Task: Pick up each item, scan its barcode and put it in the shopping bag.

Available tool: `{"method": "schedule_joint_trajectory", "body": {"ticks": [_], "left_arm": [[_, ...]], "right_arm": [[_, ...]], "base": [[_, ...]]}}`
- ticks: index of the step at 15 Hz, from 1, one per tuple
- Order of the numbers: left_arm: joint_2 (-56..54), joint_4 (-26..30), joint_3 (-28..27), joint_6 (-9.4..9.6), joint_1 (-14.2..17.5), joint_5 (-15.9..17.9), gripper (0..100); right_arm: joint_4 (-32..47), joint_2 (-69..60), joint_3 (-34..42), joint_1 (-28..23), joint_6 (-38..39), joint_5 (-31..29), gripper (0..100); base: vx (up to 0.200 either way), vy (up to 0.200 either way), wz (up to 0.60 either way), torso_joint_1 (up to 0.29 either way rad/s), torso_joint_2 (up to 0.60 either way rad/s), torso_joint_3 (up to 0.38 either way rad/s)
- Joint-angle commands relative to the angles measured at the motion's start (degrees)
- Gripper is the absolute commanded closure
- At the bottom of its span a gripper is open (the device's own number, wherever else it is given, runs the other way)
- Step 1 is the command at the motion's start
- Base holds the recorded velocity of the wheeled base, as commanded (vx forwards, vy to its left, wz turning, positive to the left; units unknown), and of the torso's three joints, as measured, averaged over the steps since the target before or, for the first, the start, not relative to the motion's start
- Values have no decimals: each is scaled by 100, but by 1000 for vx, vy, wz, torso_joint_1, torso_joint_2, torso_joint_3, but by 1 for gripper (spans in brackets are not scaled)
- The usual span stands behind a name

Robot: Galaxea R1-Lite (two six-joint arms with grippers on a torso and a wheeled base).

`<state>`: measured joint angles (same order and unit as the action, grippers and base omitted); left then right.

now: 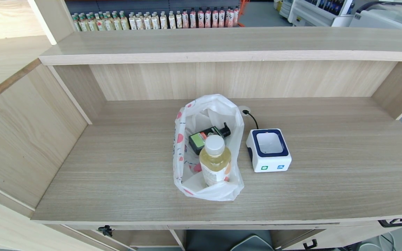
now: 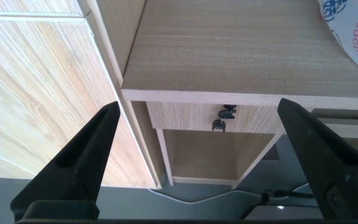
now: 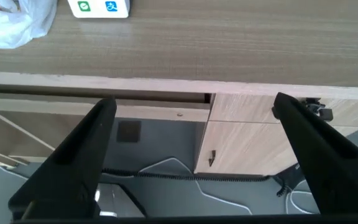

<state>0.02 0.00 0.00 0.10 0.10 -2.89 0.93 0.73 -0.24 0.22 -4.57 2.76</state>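
The long light-wood counter point(image 1: 326, 174) with a raised back wall carries everything. From the head view its top is seen from above. The left wrist view looks at its front edge from above, with a small black latch point(image 2: 227, 112) under the edge. The right wrist view looks at the same edge further along, above a pale cabinet door point(image 3: 253, 143).

The left gripper point(image 2: 199, 104) hangs in front of and above the counter edge; its two dark fingers are spread wide with nothing between them. The right gripper point(image 3: 194, 99) is also before and above the edge, spread wide and empty.

The white plastic shopping bag with red print point(image 1: 178, 164) stands open in the middle of the counter. Just beside it, on its right, sits the white square scanner with a dark blue frame point(image 1: 268, 150). Inside the bag a clear bottle of yellow drink with a white cap point(image 1: 215, 164) stands upright at the near side; behind it a dark pump bottle with a green label point(image 1: 204, 137) lies tilted. A thin black cable point(image 1: 253, 119) runs from the scanner to the back.
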Motion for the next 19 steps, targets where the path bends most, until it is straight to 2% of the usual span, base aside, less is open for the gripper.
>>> {"method": "schedule_joint_trajectory", "body": {"ticks": [1,19], "left_arm": [[-2,0,0,-1,-1,-10,0],[-2,0,0,-1,-1,-1,0]], "right_arm": [[48,-56,7,4,0,6,0],[57,-64,7,4,114,-12,0]], "base": [[0,0,0,0,0,0],[0,0,0,0,0,0]]}}
